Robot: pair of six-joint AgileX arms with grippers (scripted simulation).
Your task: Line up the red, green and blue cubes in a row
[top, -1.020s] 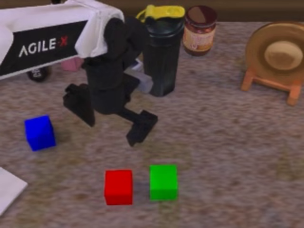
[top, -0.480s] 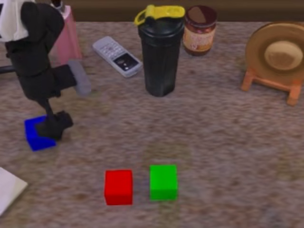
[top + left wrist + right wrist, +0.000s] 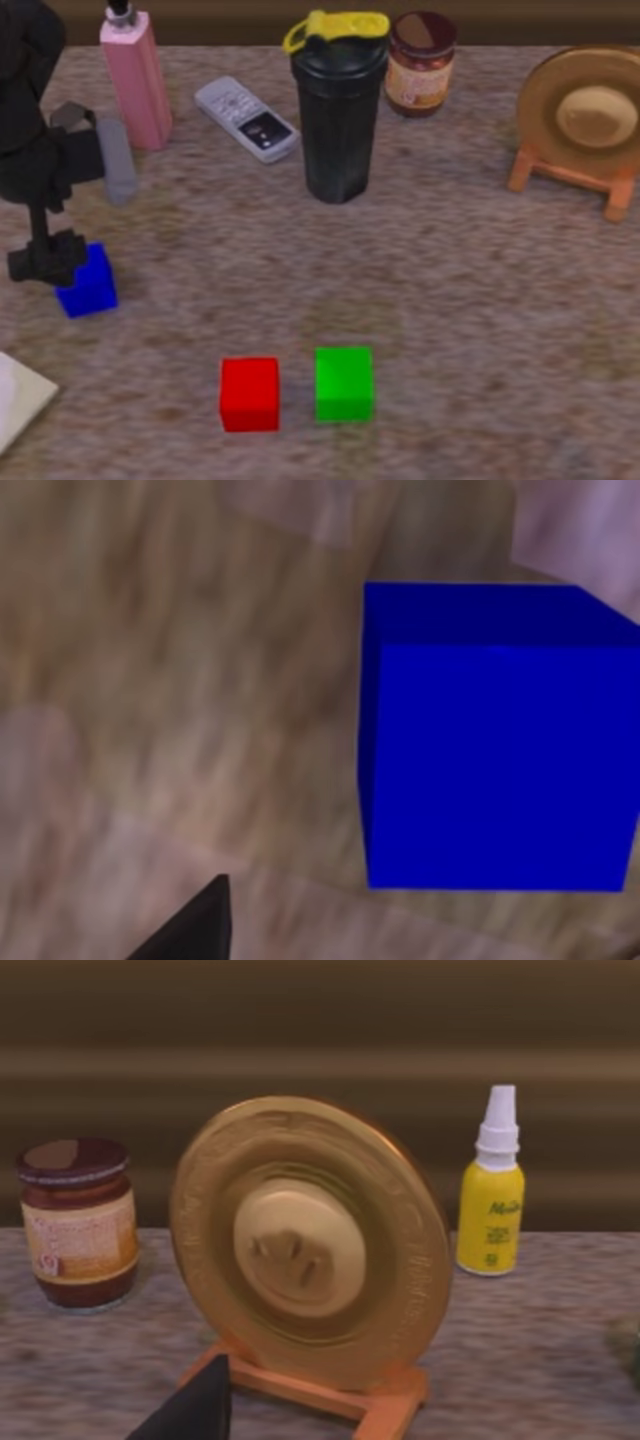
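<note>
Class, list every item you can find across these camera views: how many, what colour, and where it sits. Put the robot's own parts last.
blue cube: 1, blue, table's left, under the left gripper
red cube: 1, red, front centre
green cube: 1, green, just right of the red one, a gap between
shaker bottle: 1, black, yellow lid, back centre
jar: 1, dark lid, back
round plate on stand: 1, golden, back right
phone: 1, grey, back left
pink bottle: 1, back left
yellow bottle: 1, beside the plate
white sheet: 1, front left edge
left gripper: 1, black, at the blue cube
</note>
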